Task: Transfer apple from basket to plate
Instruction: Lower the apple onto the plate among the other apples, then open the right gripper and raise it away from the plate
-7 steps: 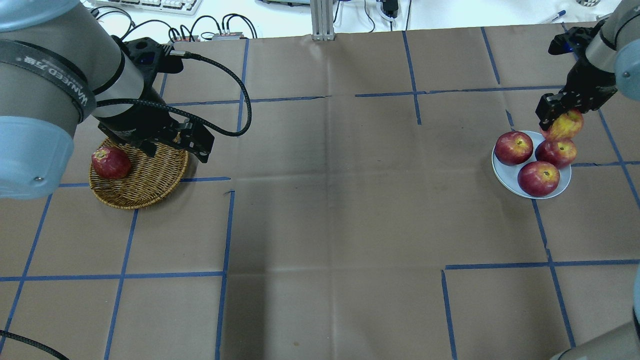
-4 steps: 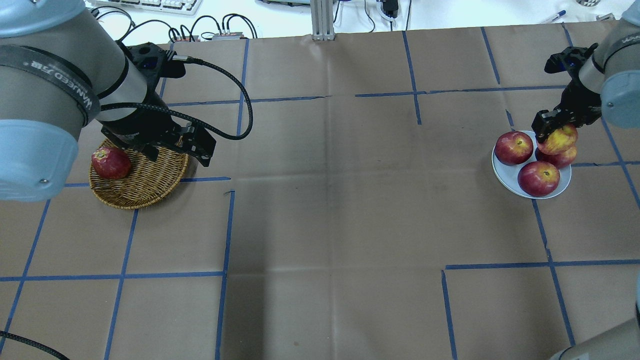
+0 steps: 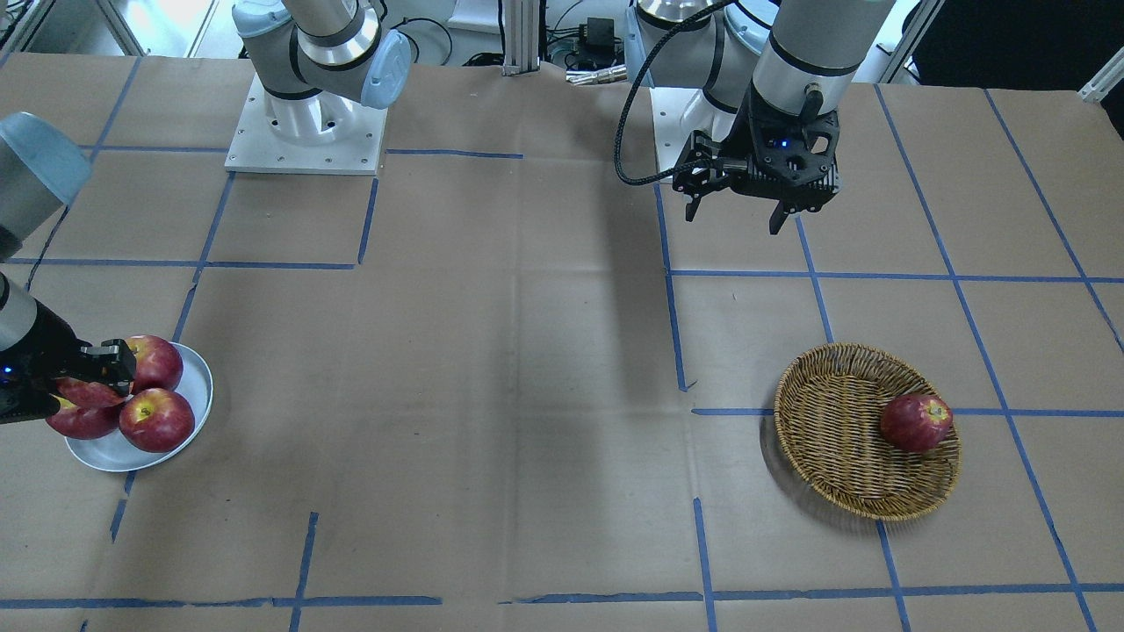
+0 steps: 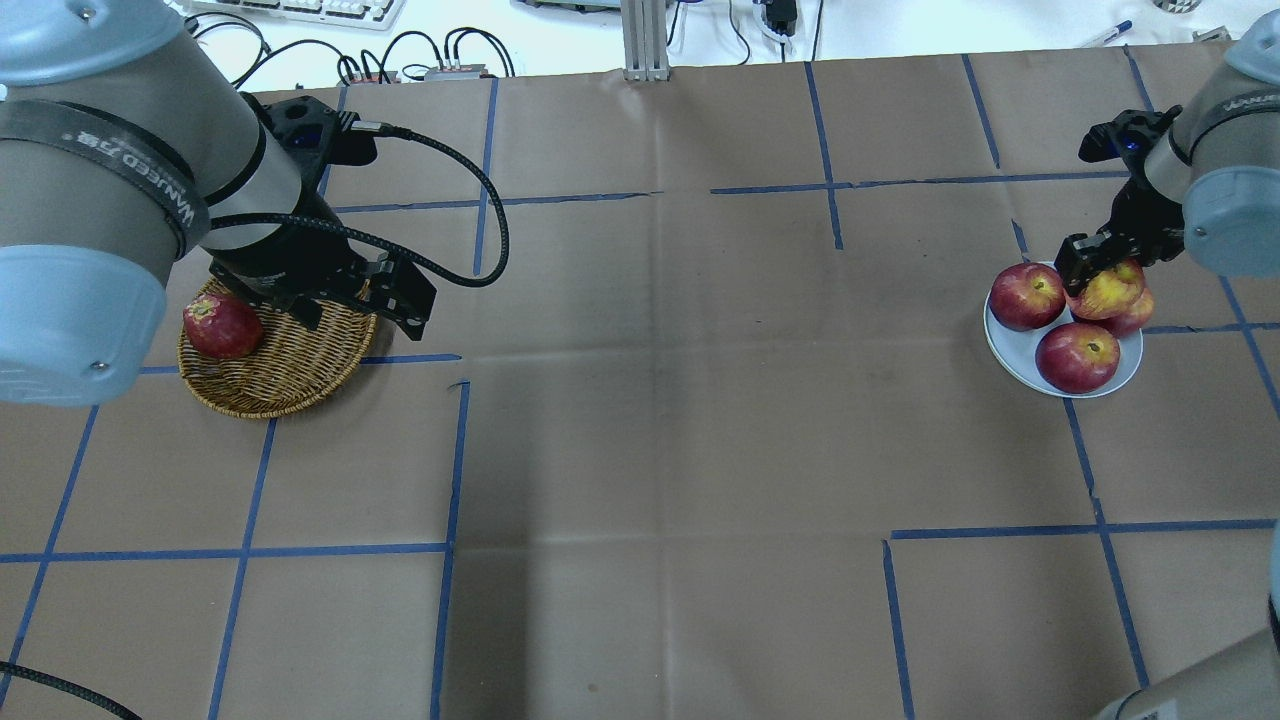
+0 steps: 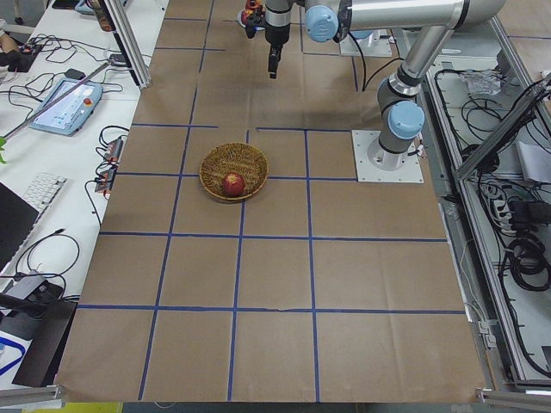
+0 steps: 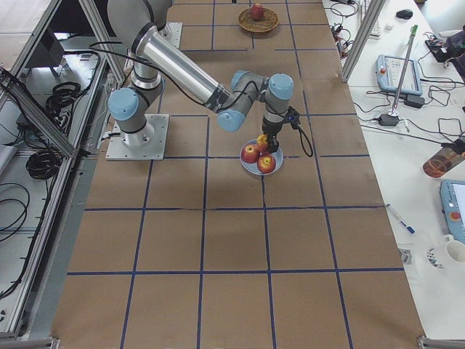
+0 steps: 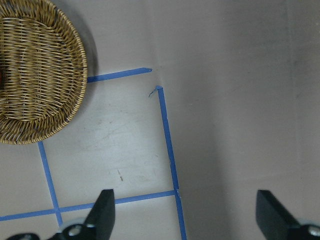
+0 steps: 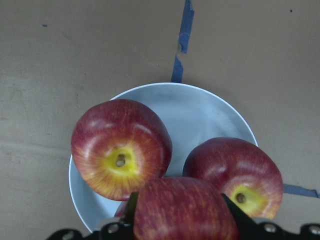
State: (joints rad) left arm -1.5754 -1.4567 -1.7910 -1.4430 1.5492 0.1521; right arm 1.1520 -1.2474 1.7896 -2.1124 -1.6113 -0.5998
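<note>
My right gripper [image 4: 1097, 268] is shut on the apple [image 4: 1112, 291], pinkish-red with yellow streaks. It holds the apple low over the plate [image 4: 1010, 352], above one of three darker red apples that lie there. The right wrist view shows the held apple [image 8: 182, 210] between the fingers above the plate [image 8: 200, 107]. In the front view the apple [image 3: 86, 393] sits under the gripper [image 3: 97, 373]. The wicker basket [image 4: 300, 372] at the left holds one dark red apple [image 4: 222, 326]. My left gripper [image 4: 395, 298] is open and empty, raised beside the basket's right edge.
Dark apples fill the plate [image 8: 120, 147] [image 8: 235, 172], leaving a bare strip at its far rim. Brown paper with blue tape lines [image 4: 450, 450] covers the table. The left arm's black cable [image 4: 480, 200] loops above the basket. The basket's rim shows in the left wrist view [image 7: 75, 65].
My right gripper has moved down and a little left with the apple, closer over the plate and the apple beneath. My left arm has shifted slightly; its gripper stays open.
</note>
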